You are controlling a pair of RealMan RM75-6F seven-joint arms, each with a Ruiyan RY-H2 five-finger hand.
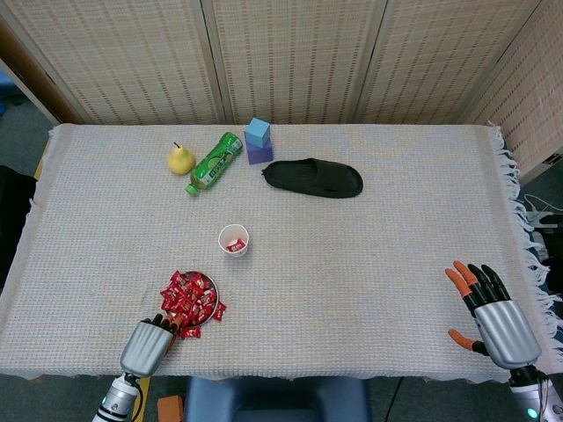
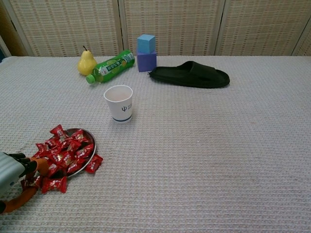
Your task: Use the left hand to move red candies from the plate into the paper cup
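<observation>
The left hand (image 1: 147, 345) rests at the bench's (image 1: 369, 264) near edge, its fingers (image 2: 29, 165) curled in among the red candies (image 1: 192, 299) heaped on the plate (image 2: 90, 145); whether they pinch one I cannot tell. A few candies lie spilled beside it. Beyond the fingers stands the paper cup (image 2: 119, 103) (one candy inside). Far right, the right hand (image 1: 494, 316) hovers with fingers spread, holding nothing.

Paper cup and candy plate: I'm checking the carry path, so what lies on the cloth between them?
Nothing: in the head view the stretch between the plate and the paper cup is bare tablecloth.
</observation>
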